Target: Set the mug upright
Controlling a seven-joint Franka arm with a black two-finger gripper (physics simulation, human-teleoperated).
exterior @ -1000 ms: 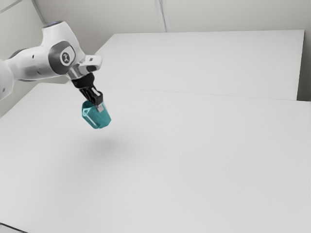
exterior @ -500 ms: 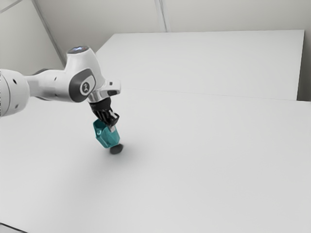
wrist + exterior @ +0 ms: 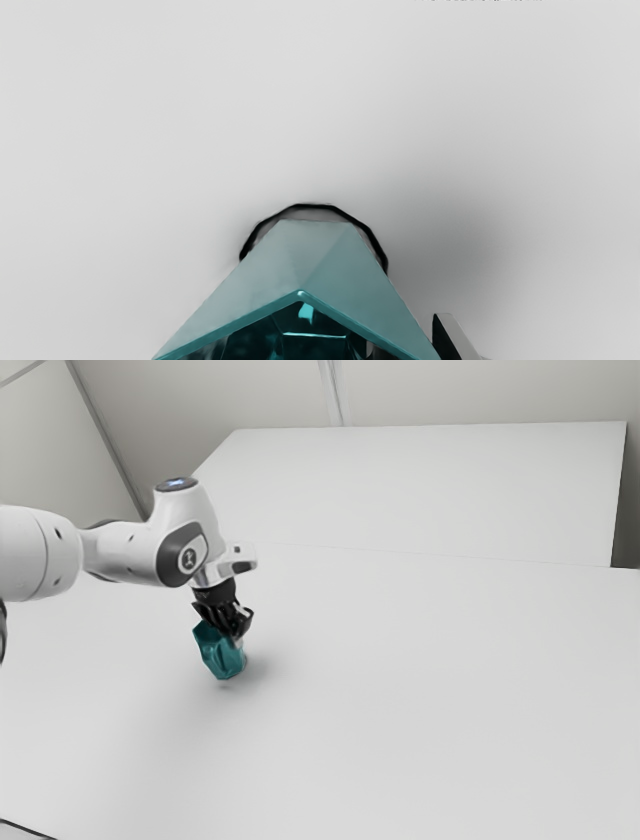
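The teal mug (image 3: 220, 659) is clamped by its side in the gripper (image 3: 239, 639) and held tilted, low over the table (image 3: 400, 710). Whether the table is touched cannot be told.

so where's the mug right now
In the exterior view, the mug is toward the view's left, tilted and gripped at the tips of the gripper, low down at the white table; whether it touches the tabletop is unclear.

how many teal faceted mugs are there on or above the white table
1: the teal faceted mug is at the black two-finger gripper, toward the exterior view's left; the wrist view shows the same mug
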